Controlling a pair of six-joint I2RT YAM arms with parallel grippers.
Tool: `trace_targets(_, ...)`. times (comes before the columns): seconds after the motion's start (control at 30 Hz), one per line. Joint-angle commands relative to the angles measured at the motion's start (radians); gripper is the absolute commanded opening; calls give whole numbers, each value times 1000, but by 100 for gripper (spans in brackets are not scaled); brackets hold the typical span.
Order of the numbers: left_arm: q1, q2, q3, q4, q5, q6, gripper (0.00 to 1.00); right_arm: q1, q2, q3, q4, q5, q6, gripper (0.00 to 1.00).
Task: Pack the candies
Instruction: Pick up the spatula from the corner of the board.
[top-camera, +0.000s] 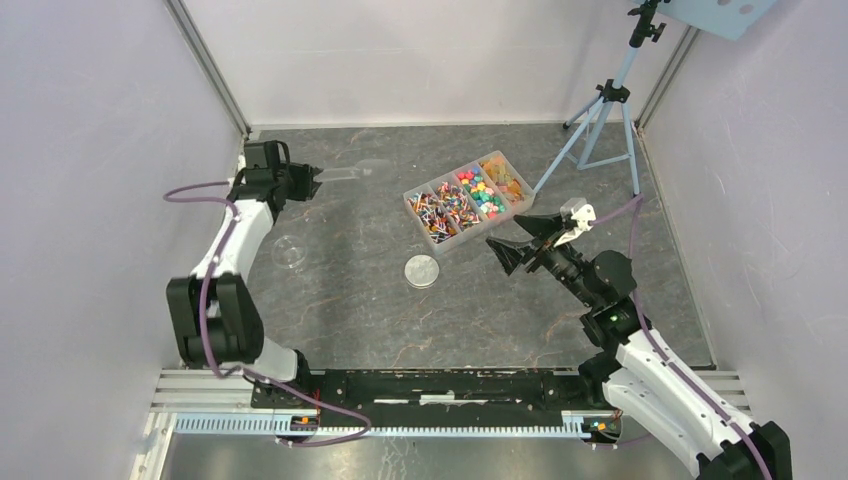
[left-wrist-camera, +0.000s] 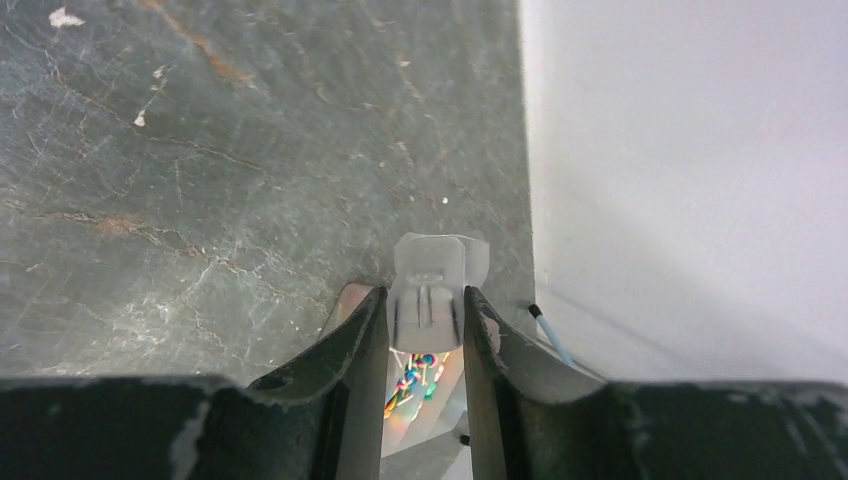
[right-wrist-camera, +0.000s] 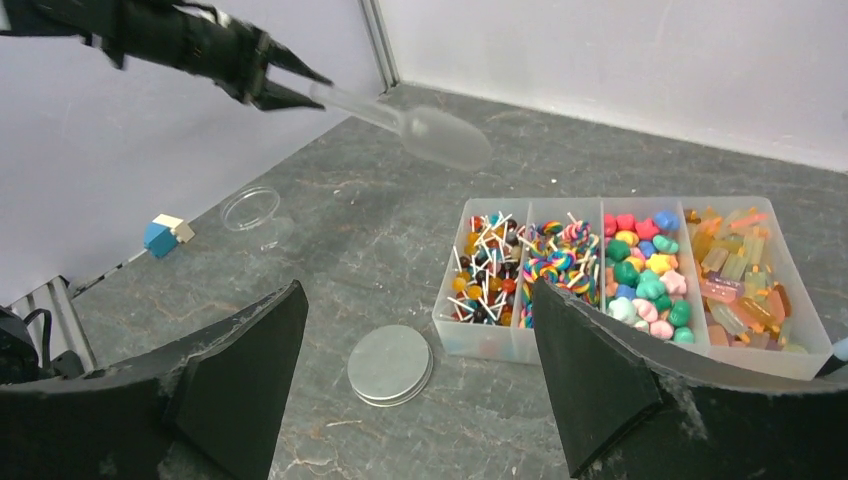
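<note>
My left gripper (top-camera: 316, 179) is clamped on the handle of a clear plastic scoop (right-wrist-camera: 440, 136). It holds the scoop above the table near the back-left corner, bowl pointing toward the tray. My right gripper (right-wrist-camera: 418, 292) hangs beside the tray's near right end, jaws wide apart with nothing between them. The candies (right-wrist-camera: 600, 265) lie sorted in the four compartments of a clear divided tray (right-wrist-camera: 480, 340). A round grey lid (right-wrist-camera: 390, 365) lies flat just in front of it. A small clear dish (top-camera: 290, 250), possibly a shallow jar, sits well to the left.
</note>
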Motion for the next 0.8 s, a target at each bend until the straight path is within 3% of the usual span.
trace_targets(0.0, -38, -205, -38, 31, -123, 185, 2, 0, -11, 37, 4, -4, 18, 89)
trace_targets(0.07, -56, -277, -53, 31, -181, 253, 2, -1, -21, 42, -27, 15, 14, 89)
trace_targets(0.27, -270, -486, -124, 87, -337, 515, 2, -1, 20, 127, -189, 39, 124, 89)
trace_targets(0.4, -408, -615, -239, 180, -389, 629, 2, -1, 80, 131, -205, 27, 455, 89)
trace_targets(0.53, -492, -721, -368, 277, -367, 701, 2, 26, 130, 34, -19, 16, 847, 84)
trace_targets(0.77, -648, -821, -460, 329, -439, 765, 2, 190, 272, 141, -112, 213, 1083, 85)
